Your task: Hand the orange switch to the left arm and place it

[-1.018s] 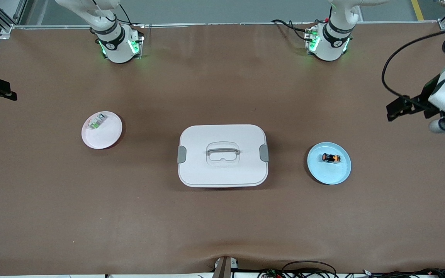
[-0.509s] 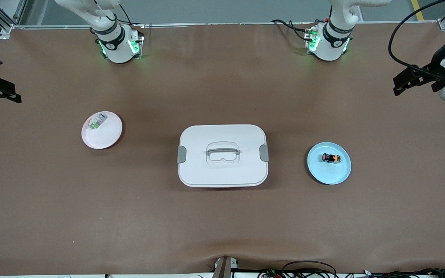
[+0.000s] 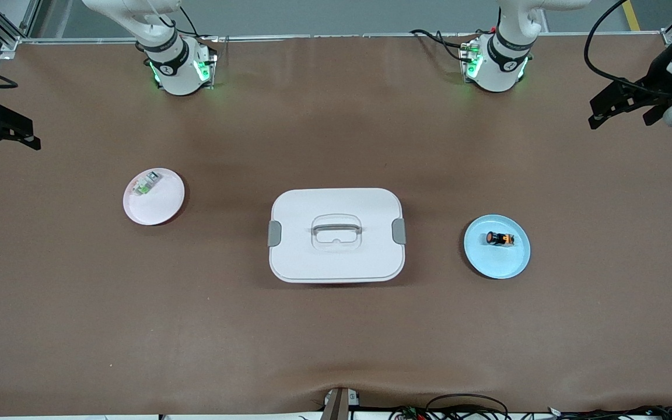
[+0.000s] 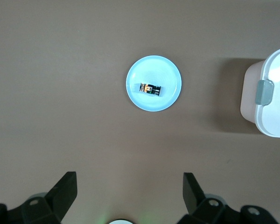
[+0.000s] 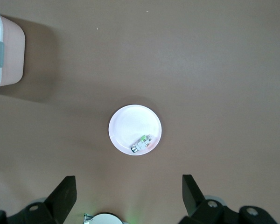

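The orange switch lies on its side on a light blue plate toward the left arm's end of the table. It also shows in the left wrist view. The white box with grey clips stands mid-table. My left gripper is open and empty, high over the table's edge at the left arm's end, well apart from the switch; the left wrist view shows it spread wide. My right gripper is open and empty, high over the table's edge at the right arm's end, also seen in its wrist view.
A pale pink plate holds a small green-and-silver clear part toward the right arm's end; both show in the right wrist view, the plate and the part. The two arm bases stand at the table's back edge.
My left gripper has risen and swung toward the back edge of the table. My right gripper has come a little farther in over the table's end. Switch, plates and box have not moved.
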Motion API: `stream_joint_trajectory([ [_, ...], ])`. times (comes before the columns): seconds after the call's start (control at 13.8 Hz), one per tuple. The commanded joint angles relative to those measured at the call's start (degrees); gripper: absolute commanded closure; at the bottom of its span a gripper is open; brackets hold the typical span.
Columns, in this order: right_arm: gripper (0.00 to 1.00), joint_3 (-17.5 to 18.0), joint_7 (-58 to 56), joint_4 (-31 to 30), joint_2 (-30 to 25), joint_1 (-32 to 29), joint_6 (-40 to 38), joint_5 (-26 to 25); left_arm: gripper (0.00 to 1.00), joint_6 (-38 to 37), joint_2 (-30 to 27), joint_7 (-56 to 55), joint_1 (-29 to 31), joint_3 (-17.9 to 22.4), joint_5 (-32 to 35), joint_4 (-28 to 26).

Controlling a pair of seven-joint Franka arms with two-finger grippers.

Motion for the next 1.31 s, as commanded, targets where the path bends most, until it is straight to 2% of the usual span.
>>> stream_joint_trajectory([
  [0.0, 0.00, -1.50, -0.34, -3.28, -2.66, 0.59, 1.26, 0.60, 0.00, 0.85, -1.62, 0.43, 1.01, -0.65, -1.08, -1.62],
  [0.29, 0.00, -2.38, 0.53, -4.25, -3.36, -0.73, 2.22, 1.13, 0.00, 0.41, -1.18, 3.06, 1.01, -0.56, -1.00, -1.27],
  [0.51, 0.00, -3.69, 5.35, -4.34, -3.80, -1.35, 2.14, 2.97, 0.00, -0.30, -1.10, 3.95, 1.01, -0.56, -0.30, -1.18],
  [0.73, 0.00, -3.61, 12.21, -4.34, -4.16, -1.26, 2.22, 2.98, 0.00, -0.38, -0.83, 3.95, 1.01, -0.47, -0.20, -1.01],
  [0.94, 0.00, -3.61, 13.19, -4.86, -4.68, -1.26, 2.40, 2.98, 0.00, -0.38, 0.31, 3.77, 1.01, -0.47, -0.20, -0.39],
  [1.09, 0.00, -3.52, 14.33, -8.45, -7.30, -1.26, 5.19, 2.80, 0.00, -0.38, 0.40, 3.60, 0.92, -0.47, -0.29, -0.48],
  [1.24, 0.00, -3.00, 14.34, -15.04, -11.79, -1.08, 10.12, 2.19, 0.00, -0.30, 0.40, 2.72, 0.92, -0.47, -0.29, -0.57],
])
